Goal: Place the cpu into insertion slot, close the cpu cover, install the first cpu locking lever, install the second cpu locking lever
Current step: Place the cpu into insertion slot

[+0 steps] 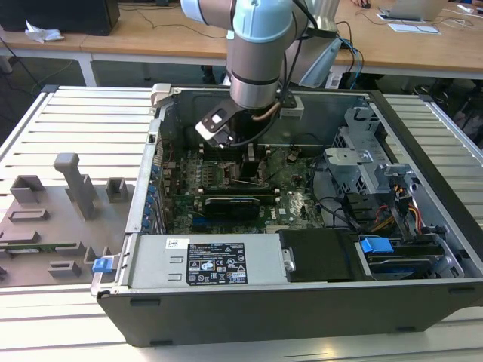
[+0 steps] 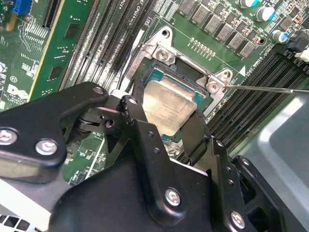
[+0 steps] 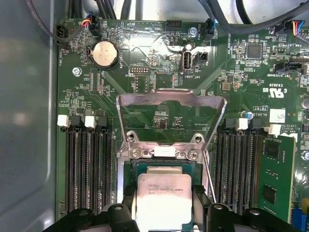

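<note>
The cpu (image 2: 166, 104) (image 3: 164, 193), a square chip with a silver-grey top, sits in or just over the insertion slot (image 3: 129, 169) on the green motherboard. My gripper (image 2: 169, 120) (image 3: 164, 209) has its black fingers (image 2: 137, 113) open around two opposite edges of the chip. The cpu cover (image 3: 145, 99), a thin silver frame, stands swung up and open behind the slot. A thin wire locking lever (image 2: 270, 89) (image 3: 208, 175) sticks out unlatched beside the slot. In the exterior view the gripper (image 1: 253, 162) reaches down into the open computer case.
Long black memory slots (image 3: 89, 169) (image 3: 236, 169) flank the slot closely. A green card (image 3: 275, 174) stands beyond one bank. The grey case wall (image 3: 24, 121) is near. A black graphics card (image 1: 230, 205) and drive cage (image 1: 362, 158) lie inside the case; grey fixtures (image 1: 75, 185) stand at the exterior view's left.
</note>
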{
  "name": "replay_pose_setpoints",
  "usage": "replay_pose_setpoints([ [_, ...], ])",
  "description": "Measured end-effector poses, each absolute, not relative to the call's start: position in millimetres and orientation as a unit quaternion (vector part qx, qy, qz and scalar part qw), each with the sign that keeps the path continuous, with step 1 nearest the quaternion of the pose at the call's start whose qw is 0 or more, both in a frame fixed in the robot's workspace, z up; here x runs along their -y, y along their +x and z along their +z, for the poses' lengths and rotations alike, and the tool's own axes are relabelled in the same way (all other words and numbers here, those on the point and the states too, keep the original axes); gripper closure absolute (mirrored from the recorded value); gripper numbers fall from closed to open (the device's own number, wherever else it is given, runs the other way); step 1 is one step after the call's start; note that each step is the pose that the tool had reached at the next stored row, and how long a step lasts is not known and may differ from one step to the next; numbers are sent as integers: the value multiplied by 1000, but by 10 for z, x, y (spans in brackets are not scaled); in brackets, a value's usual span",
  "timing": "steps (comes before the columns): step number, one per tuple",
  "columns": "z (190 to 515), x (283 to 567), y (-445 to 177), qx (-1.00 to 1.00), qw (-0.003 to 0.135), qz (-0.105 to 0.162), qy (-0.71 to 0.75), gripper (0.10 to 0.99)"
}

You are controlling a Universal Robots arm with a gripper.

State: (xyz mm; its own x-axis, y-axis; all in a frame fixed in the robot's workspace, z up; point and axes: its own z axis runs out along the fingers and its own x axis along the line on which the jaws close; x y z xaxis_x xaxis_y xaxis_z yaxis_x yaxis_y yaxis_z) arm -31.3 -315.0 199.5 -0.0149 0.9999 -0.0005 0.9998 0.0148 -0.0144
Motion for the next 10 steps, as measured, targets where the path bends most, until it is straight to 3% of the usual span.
replay_pose_setpoints([
  [5, 1993, 3150, -312, 712, 5, 5, -702, 541],
  [7, 1993, 3150, -312, 712, 5, 5, -702, 467],
  [10, 1993, 3150, -312, 712, 5, 5, -702, 467],
])
